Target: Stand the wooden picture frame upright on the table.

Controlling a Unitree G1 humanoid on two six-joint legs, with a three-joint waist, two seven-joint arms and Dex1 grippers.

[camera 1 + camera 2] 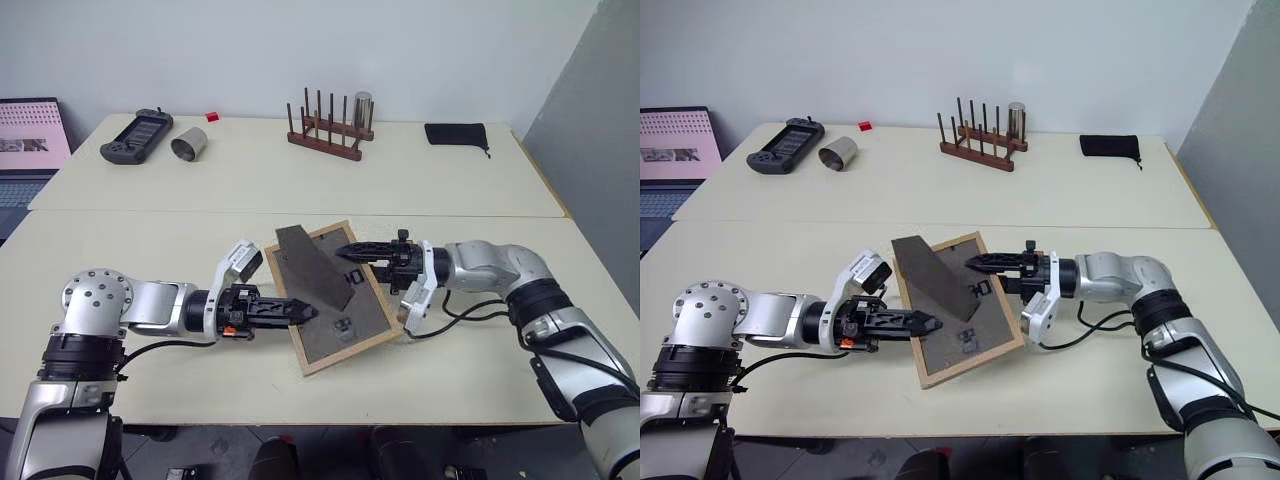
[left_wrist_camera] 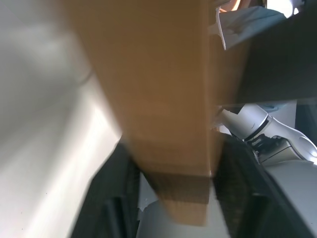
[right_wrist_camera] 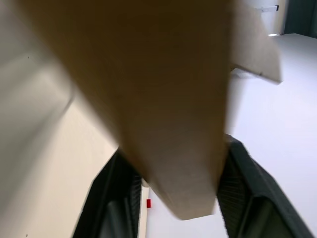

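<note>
The picture frame (image 1: 335, 300) hangs tilted, back up, above the near counter (image 1: 150, 215). The left gripper (image 1: 300, 312) pinches its left edge, the right gripper (image 1: 352, 251) its right edge. Light, stiff, probably glass-fronted: grip the wood edges, not the leg.

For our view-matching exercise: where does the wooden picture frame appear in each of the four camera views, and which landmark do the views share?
Left eye view: wooden picture frame at lower centre, grey back up.
Right eye view: lower centre, slightly further left.
Left wrist view: a wooden edge running down the middle.
Right wrist view: a wooden edge down the centre.
Shared landmark: the table, pale cream behind the frame.
</note>
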